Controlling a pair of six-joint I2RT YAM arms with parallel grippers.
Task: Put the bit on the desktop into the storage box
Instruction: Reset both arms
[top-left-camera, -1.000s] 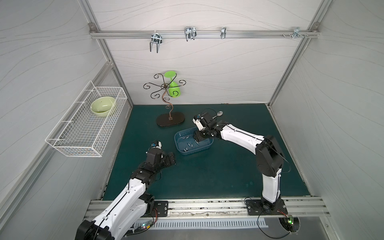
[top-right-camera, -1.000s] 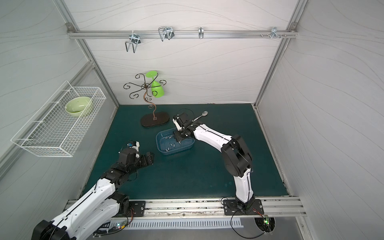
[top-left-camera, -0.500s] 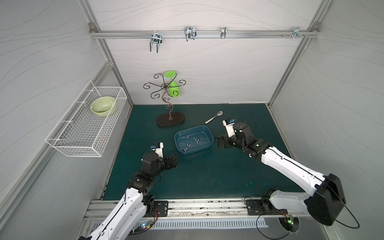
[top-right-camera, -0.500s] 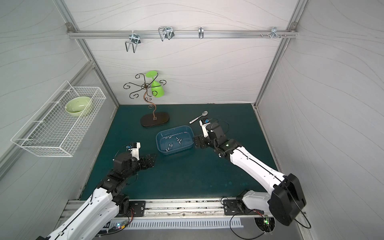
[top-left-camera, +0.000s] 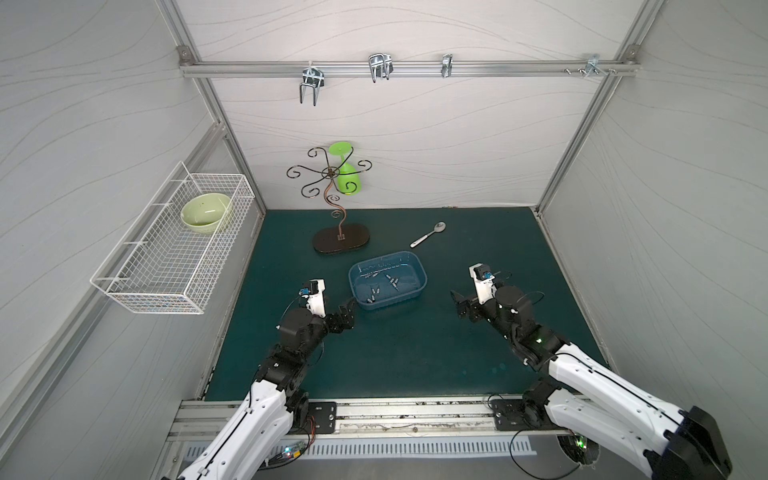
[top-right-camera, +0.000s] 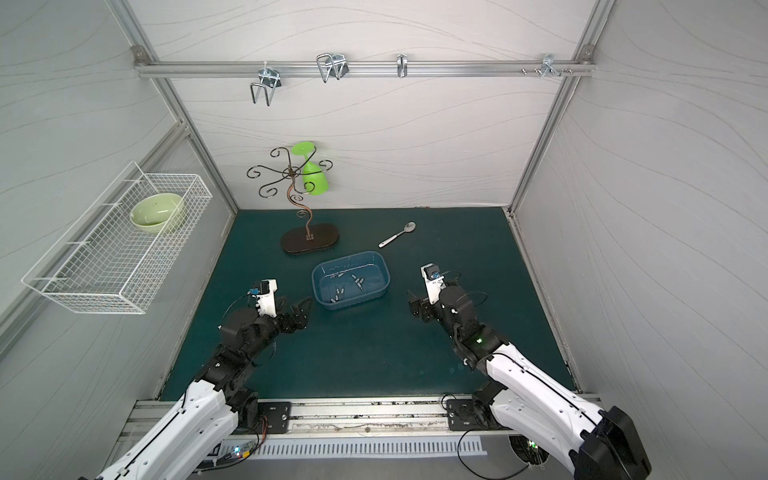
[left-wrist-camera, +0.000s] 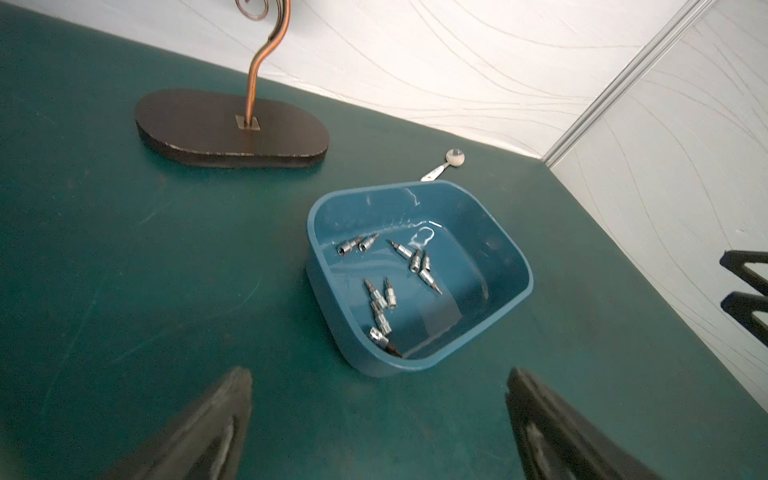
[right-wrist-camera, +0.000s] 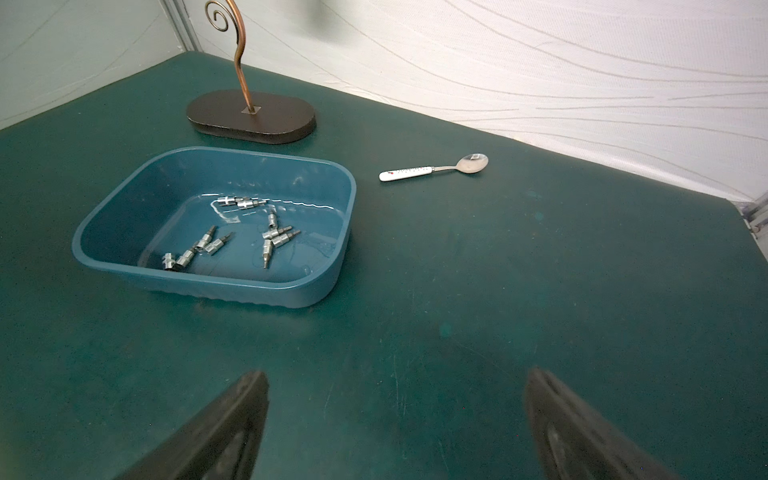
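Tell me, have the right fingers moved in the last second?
Yes. The right fingers were over the box; now they are drawn back off it toward the front rail, open and empty.

Twin white-shelled robot arms, black joints.
On left arm (top-left-camera: 266, 415) and right arm (top-left-camera: 598, 384): glossy white links, black motor housings, black looping cables (top-left-camera: 286, 311), white wrist camera blocks (top-left-camera: 316, 296), green light (top-left-camera: 539, 340) on right arm; left gripper (left-wrist-camera: 378, 374) and right gripper (right-wrist-camera: 397, 375) are black wedges.

Matte teal desktop (right-wrist-camera: 498, 291); glossy blue plastic storage box (right-wrist-camera: 316, 286); shiny metal bits (right-wrist-camera: 274, 239).
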